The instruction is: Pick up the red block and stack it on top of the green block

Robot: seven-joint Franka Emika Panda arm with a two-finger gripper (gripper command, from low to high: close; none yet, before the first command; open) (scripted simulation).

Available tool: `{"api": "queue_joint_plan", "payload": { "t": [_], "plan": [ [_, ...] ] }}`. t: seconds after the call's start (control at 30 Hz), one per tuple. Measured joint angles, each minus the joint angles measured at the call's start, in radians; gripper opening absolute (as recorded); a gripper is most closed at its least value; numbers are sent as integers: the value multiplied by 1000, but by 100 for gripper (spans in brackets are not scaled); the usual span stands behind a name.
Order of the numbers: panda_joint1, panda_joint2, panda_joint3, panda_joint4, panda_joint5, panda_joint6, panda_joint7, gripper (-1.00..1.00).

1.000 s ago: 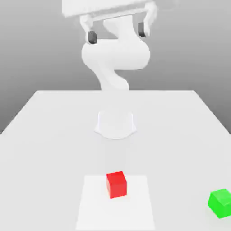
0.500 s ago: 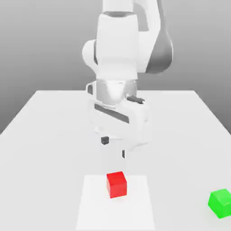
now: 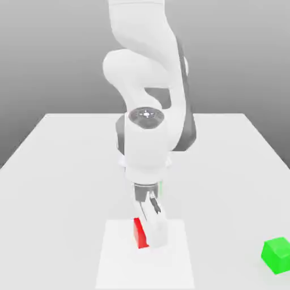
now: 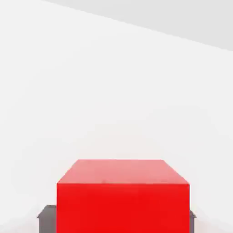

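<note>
While gripper [image 4: 117, 220] clasps, red block [image 3: 140, 234] sits flat, askew to mat [image 3: 119, 266].

Red cube [image 3: 140, 233] and green cube [image 3: 277, 255] look smooth, matt; arm shell [image 3: 146, 144] smooth white plastic-like, with a glossy dark round cap [image 3: 146, 117].

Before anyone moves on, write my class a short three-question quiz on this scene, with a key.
1. True or false: the green block rests on top of the red block.
2. Which block stands between the fingers of the gripper: A red, B green, C neither?
3. Fill in: in the exterior view, the green block lies toward the view's ____ side.

Key: 1 false; 2 A; 3 right
</note>
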Motion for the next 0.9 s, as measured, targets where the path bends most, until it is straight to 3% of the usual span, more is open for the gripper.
{"api": "queue_joint_plan", "payload": {
  "t": [0.07, 0.3, 0.37, 0.73, 0.87, 0.9],
  "plan": [
    [3, 2, -3, 0, -1, 1, 1, -100],
    [-11, -217, 71, -27, 196, -188, -142, -100],
    [-12, -206, 108, 23, 178, -234, -124, -100],
    [295, -8, 297, 411, 38, -447, 15, -100],
    [365, 114, 261, 460, -53, -380, 84, -100],
    [383, 148, 240, 464, -77, -352, 101, 100]
  ]
}}
